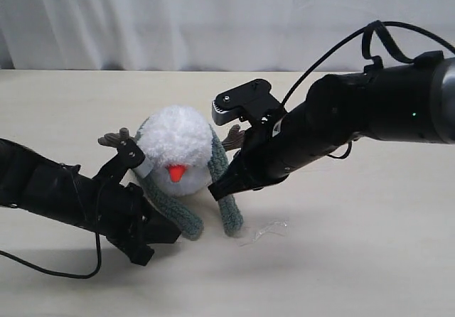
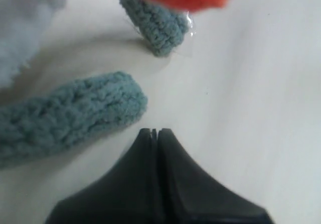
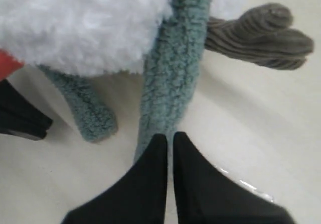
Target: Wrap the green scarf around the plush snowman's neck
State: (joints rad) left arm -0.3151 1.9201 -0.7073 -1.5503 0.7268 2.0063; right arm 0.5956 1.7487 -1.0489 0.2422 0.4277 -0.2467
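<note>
Plush snowman [image 1: 183, 146] sits mid-frame on a pale table [image 1: 355, 267], green scarf [image 1: 231, 214] looped behind it, both ends trailing forward. Left gripper [image 2: 154, 131] is clenched empty beside the left end. Right gripper [image 3: 169, 136], jaws together, meets the right strand; a grip cannot be confirmed. Open tabletop lies lower right.

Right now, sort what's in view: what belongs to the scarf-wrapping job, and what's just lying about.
Belongs to the job:
- green scarf, hanging down both sides of the snowman's head
- plush snowman
- left gripper and right gripper, both shut, near the scarf's ends

Just lying about:
- clear plastic scrap on the table, by one scarf end
- white curtain behind
</note>
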